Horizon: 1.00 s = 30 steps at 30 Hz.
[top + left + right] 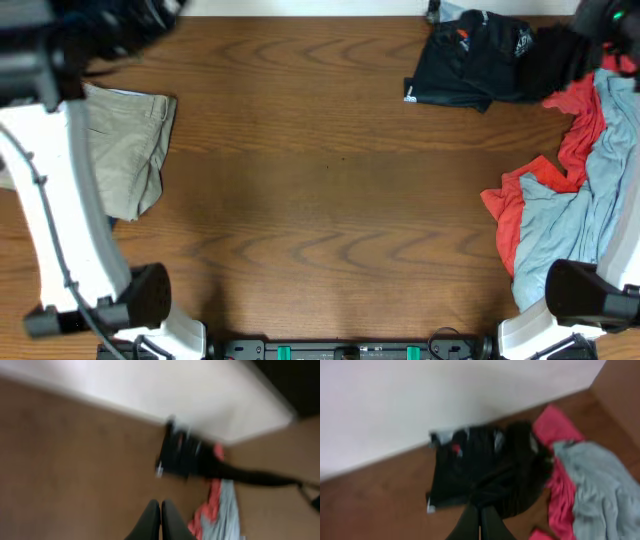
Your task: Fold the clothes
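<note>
Jersey (470, 60) lay crumpled in the upper right of the overhead view, at the far edge of the table (320, 190), just left of the red garment (572, 150) and the light-blue garment (592, 215) heaped along the right edge; its right side touched the red one. My right claw (480, 511) was at bottom centre of the right wrist view, both fingers pressed flat together with no gap, tips right at the near edge of the black fabric. It was shut on a fold of the jersey. The jersey filled the middle of that view, with red and blue cloth to its right. My left claw (160, 506) was also fully closed but empty, at bottom centre of the left wrist view. It was above bare wood and well apart from the jersey, which sat up and to the right of it in that frame. That frame was heavily blurred. In the overhead view my left arm reached from the lower left base up to the top left corner, passing over the khaki trousers (135, 150) at the left edge. My right arm ran from the lower right base up the right edge to the top right corner.
</note>
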{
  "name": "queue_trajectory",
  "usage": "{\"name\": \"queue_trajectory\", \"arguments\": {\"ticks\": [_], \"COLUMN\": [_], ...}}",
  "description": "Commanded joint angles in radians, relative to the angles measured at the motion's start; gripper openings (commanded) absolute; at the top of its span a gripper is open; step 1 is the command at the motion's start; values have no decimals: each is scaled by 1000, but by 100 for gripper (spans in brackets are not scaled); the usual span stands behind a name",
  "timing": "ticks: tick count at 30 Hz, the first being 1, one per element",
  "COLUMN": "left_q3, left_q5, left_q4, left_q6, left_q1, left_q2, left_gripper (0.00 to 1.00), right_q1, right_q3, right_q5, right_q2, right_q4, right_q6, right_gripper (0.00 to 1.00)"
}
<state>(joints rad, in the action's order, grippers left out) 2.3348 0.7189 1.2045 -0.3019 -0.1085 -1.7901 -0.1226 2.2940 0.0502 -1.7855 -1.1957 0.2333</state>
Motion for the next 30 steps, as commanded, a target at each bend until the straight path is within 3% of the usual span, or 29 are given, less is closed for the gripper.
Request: {"name": "queue_trajectory", "arguments": {"ticks": [1,9,16,22,26,30], "left_q3": [-44,-170,-200,-200,-200,-200], "left_q5": [-4,-183,-246,-251,-289,-302], "left_q4": [65,158,182,182,183,182], "left_q6": [153,152,153,152,152,152], "left_q1": [32,80,80,80,80,80], "left_q2": [-25,-36,-35,-35,-35,-35], "left_gripper": [6,6,6,6,6,6], "right_q1": [34,71,173,341,445,462], "right_q3": [5,5,8,33,90,127], "right_q5": [2,-51,-497,-759,-718,-494], "right_q2": [13,13,13,23,49,107], "right_q4": [-37,-91,-9,231,360,330], "right_q6": [-25,-25,-63,18,29,28], "right_gripper": [1,1,1,1,1,1]}}
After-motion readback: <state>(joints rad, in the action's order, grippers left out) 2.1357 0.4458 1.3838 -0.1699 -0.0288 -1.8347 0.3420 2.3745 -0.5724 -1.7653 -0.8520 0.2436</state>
